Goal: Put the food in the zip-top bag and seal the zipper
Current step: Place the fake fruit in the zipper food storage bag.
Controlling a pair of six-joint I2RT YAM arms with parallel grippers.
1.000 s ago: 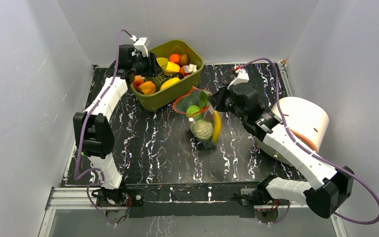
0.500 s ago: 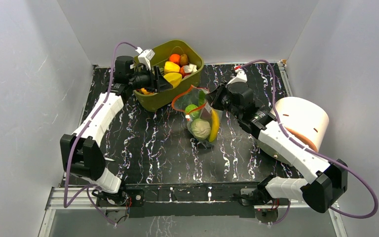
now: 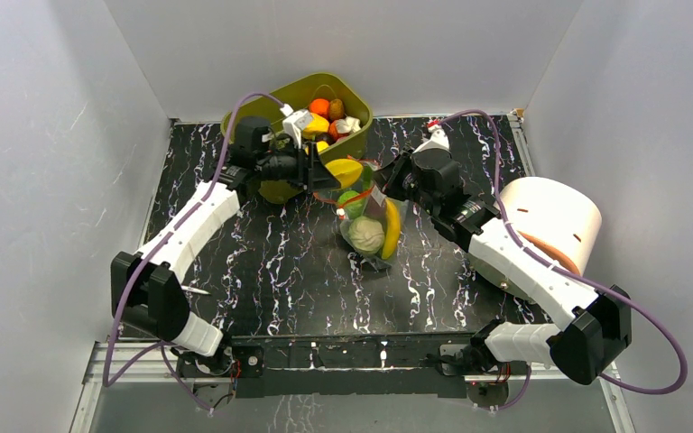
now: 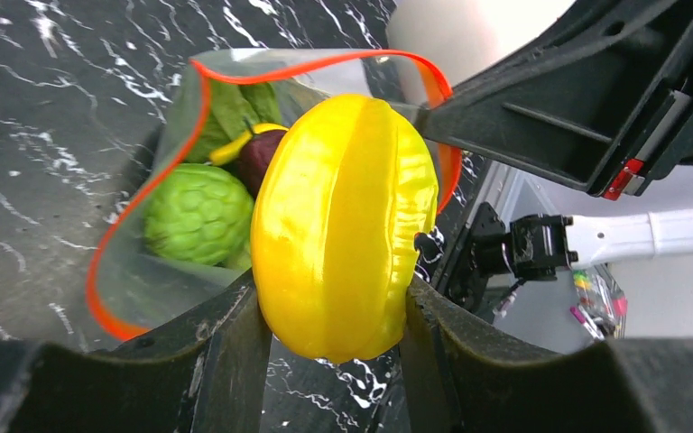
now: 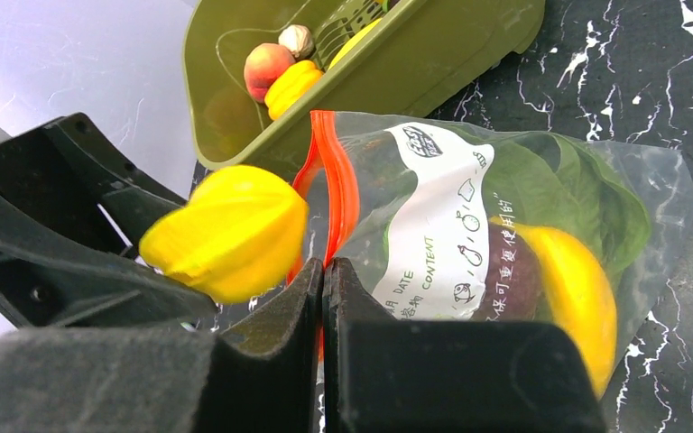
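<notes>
A yellow piece [image 3: 344,171] partly hides zip-top bag [image 3: 372,216] — its mouth (top view).

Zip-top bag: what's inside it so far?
Visible inside the zip-top bag: pale green cabbage, bright green bumpy round piece, leaf, banana, purple piece. The yellow piece at its mouth and the printed label hide anything else.

Just ahead of the left gripper [image 4: 332,290] and its yellow starfruit [image 4: 343,225], the zip-top bag [image 4: 131,275] gaped open. The right gripper [image 5: 323,271], pinching the zipper [image 5: 338,180], crowded the mouth's far side. The olive tub [image 3: 359,110] stood close beside the left wrist.
</notes>
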